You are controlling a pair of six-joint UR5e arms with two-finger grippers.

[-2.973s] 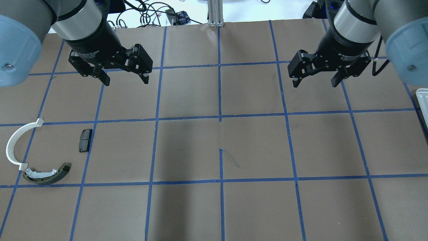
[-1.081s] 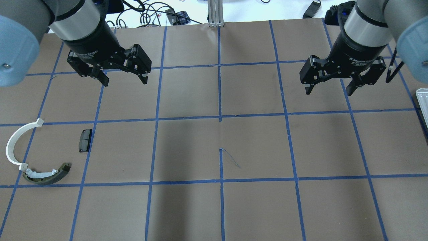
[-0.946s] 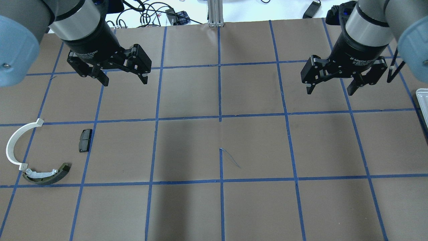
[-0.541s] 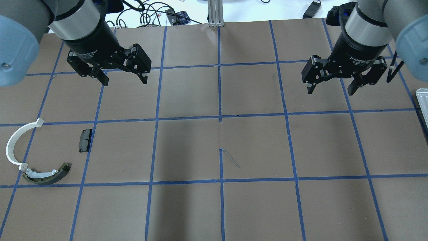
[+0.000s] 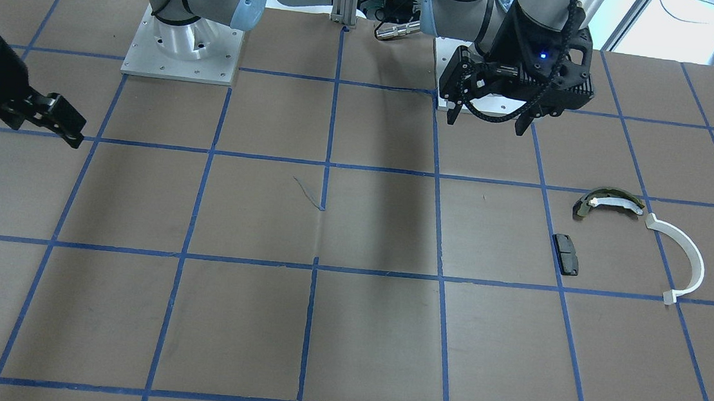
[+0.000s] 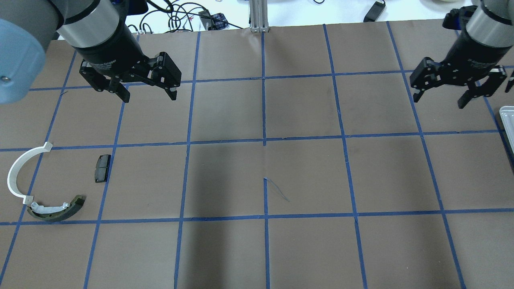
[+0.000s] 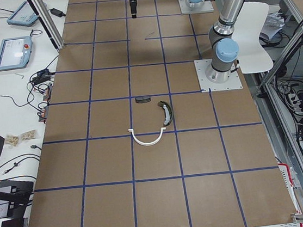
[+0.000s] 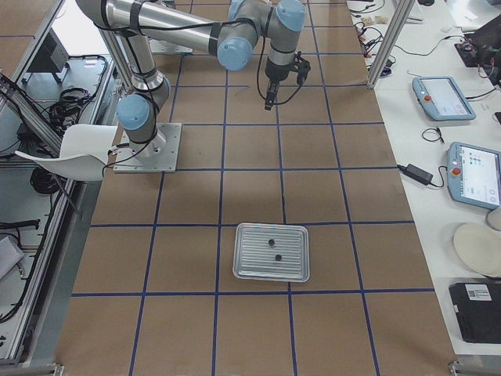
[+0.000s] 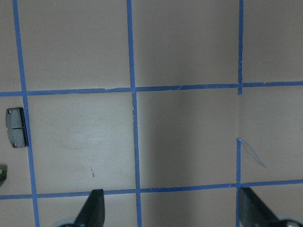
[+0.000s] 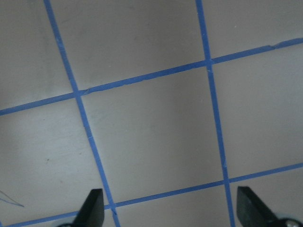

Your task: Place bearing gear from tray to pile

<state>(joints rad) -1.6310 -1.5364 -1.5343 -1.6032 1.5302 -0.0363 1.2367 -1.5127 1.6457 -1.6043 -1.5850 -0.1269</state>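
The pile lies at the table's left: an olive brake shoe (image 6: 56,208), a white arc (image 6: 18,172) and a black pad (image 6: 102,168). It also shows in the front view, with the shoe (image 5: 609,202), the arc (image 5: 691,259) and the pad (image 5: 565,253). The metal tray (image 8: 250,262) holds two small dark parts (image 8: 268,242), too small to tell apart. Only the tray's edge (image 6: 508,124) shows overhead. My left gripper (image 6: 148,95) is open and empty, high above the table's far left. My right gripper (image 6: 439,101) is open and empty, left of the tray.
Brown paper with a blue tape grid covers the table. The left wrist view shows the black pad (image 9: 15,135) at its left edge, ahead of the open fingers (image 9: 94,210). The right wrist view shows only bare grid past its fingers (image 10: 92,208). Cables lie beyond the far edge.
My right gripper has moved right, toward the tray's edge, still open. The left arm and the pile have not moved.
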